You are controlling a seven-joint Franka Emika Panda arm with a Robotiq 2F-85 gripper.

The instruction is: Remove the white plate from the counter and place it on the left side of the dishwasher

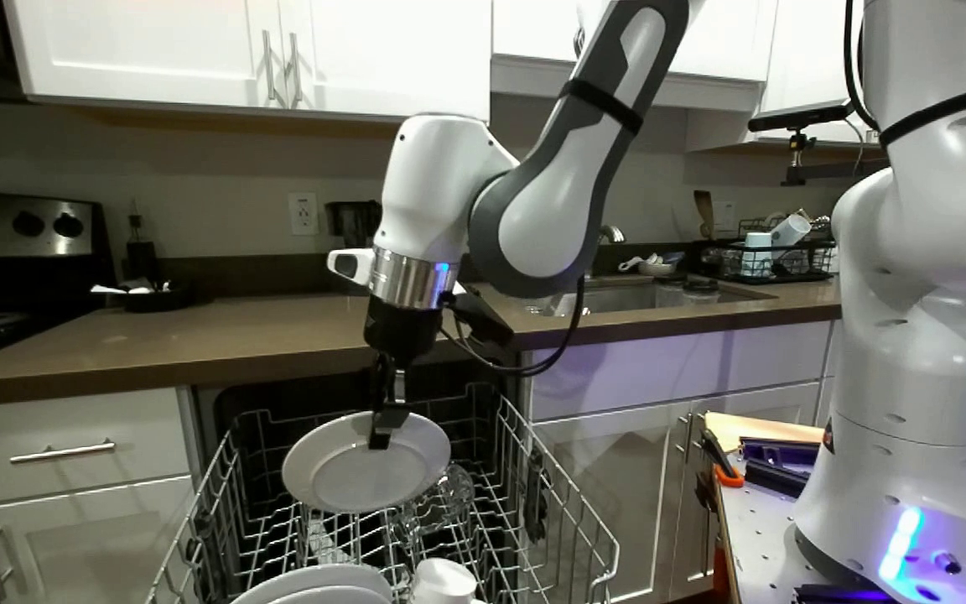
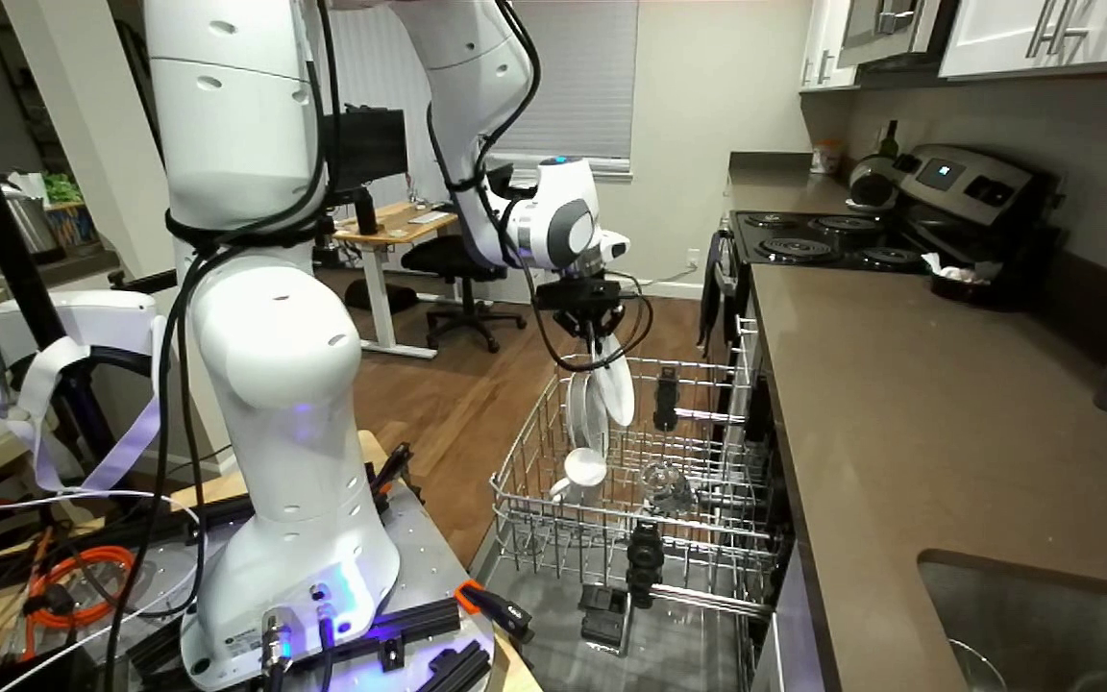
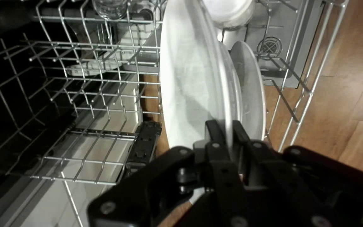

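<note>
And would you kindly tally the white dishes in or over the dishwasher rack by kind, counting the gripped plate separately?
White plate in the hand: 1
White plates in the dishwasher rack: 2
White mug in the rack: 1
Total: 4

At your light grey metal wire dishwasher rack (image 3: pixel 310 93): a smooth, glossy, round white plate (image 1: pixel 361 480) and your matt black gripper (image 3: pixel 227 129) with metal screws (image 3: pixel 108 207); inside the rack, a clear drinking glass (image 3: pixel 110 7); alongside the rack, a smooth brown-grey countertop (image 2: pixel 919 413); beyond the rack, satin brown wood-look floorboards (image 3: pixel 336 123).
</note>
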